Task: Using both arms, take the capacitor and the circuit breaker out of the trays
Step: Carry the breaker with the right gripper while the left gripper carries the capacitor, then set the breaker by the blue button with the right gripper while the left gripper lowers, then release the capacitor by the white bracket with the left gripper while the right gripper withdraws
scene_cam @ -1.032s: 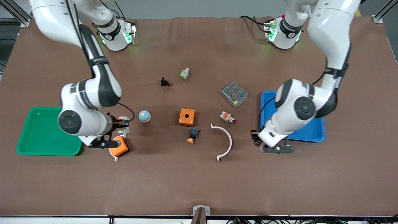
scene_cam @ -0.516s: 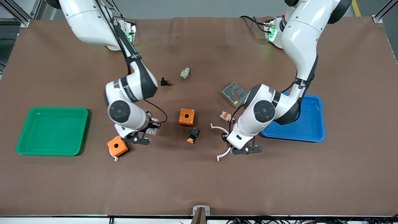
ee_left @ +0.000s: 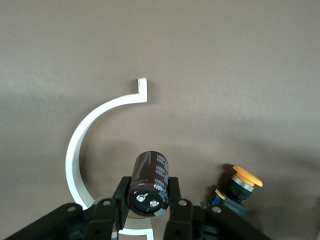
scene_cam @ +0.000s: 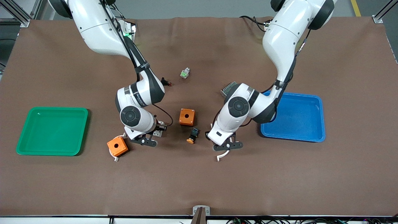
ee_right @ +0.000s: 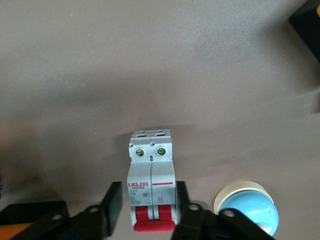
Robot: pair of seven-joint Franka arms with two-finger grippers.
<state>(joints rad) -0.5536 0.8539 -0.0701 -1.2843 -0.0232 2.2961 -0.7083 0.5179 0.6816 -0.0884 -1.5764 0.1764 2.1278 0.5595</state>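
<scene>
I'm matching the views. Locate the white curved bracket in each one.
Front view: white curved bracket, partly under the left gripper.
Left wrist view: bracket arcing beneath the held capacitor.
Right wrist view: not in it.
Shared landmark: orange-capped button, front and left wrist views.

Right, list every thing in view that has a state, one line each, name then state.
left gripper: shut on the capacitor, over the white curved bracket.
capacitor: held, off the table.
right gripper: shut on the breaker.
breaker: held between the fingers.
white curved bracket: lying flat on the table.
green tray: empty.
blue tray: nothing seen in the part that shows.
</scene>
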